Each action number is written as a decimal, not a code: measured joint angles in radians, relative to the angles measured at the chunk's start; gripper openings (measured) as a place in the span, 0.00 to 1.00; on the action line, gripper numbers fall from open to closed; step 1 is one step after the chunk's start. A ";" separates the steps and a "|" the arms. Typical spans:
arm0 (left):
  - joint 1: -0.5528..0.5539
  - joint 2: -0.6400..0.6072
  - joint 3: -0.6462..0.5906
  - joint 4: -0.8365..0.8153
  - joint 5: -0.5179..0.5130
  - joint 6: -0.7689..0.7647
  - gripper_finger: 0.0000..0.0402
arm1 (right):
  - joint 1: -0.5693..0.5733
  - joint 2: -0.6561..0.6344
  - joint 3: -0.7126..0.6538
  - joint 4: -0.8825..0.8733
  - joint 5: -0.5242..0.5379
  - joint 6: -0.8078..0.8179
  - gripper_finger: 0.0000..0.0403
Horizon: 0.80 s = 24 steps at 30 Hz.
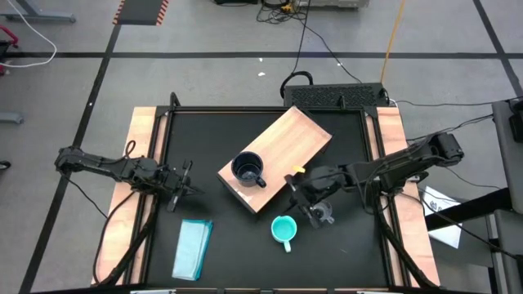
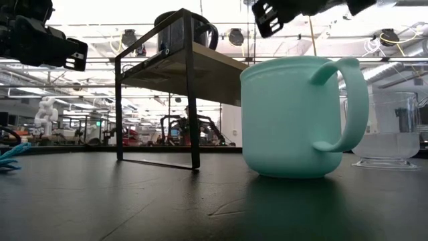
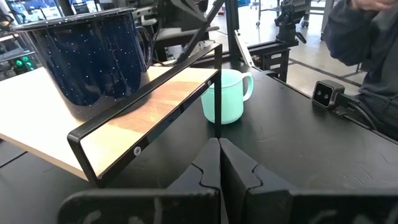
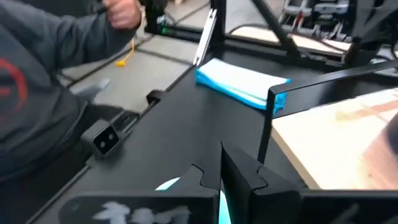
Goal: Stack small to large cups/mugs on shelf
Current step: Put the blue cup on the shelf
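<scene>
High view — navy mug (image 1: pixel 248 170) stands on the wooden shelf (image 1: pixel 286 147); turquoise mug (image 1: pixel 283 229) and clear cup (image 1: pixel 324 214) sit on the black tabletop (image 1: pixel 351 253) just beside it. Left pincer (image 1: pixel 181 184) hovers shut and empty; right pincer (image 1: pixel 294 186) likewise, by the shelf's edge.

Low view — turquoise mug (image 2: pixel 294 117) is nearest, clear cup (image 2: pixel 391 130) behind it.

Left wrist view — fingers (image 3: pixel 205 174) pressed together, facing the shelf (image 3: pixel 124 121).

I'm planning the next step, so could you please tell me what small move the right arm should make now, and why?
Probably open the right pincer and lower it toward the turquoise mug. The dark mug already stands on the shelf, while the turquoise mug and the clear cup are on the table. The right pincer is shut, empty, and close to both. The left pincer waits shut at the left.
</scene>
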<state>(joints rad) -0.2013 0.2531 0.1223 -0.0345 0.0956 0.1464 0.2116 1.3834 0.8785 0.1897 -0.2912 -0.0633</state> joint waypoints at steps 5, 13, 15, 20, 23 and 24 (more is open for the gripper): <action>0.000 0.000 0.000 -0.001 0.003 -0.001 0.00 | -0.004 0.001 0.071 -0.149 0.001 -0.009 0.00; 0.000 0.000 0.000 -0.008 0.006 0.005 0.00 | -0.007 0.001 0.162 -0.336 0.003 0.002 0.00; 0.000 0.000 0.000 -0.009 0.006 0.006 0.00 | -0.007 0.001 0.179 -0.374 0.004 0.007 0.00; 0.000 0.000 0.000 -0.016 0.006 0.005 0.00 | -0.001 0.015 0.212 -0.427 0.000 0.021 0.00; 0.000 0.000 0.000 -0.016 0.006 0.005 0.00 | 0.014 0.056 0.229 -0.473 -0.002 0.020 0.00; 0.000 0.000 0.000 -0.017 0.005 0.005 0.00 | 0.018 0.076 0.236 -0.476 -0.002 0.018 0.00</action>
<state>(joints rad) -0.2014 0.2531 0.1223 -0.0513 0.1005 0.1516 0.2298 1.4596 1.1147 -0.2867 -0.2935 -0.0453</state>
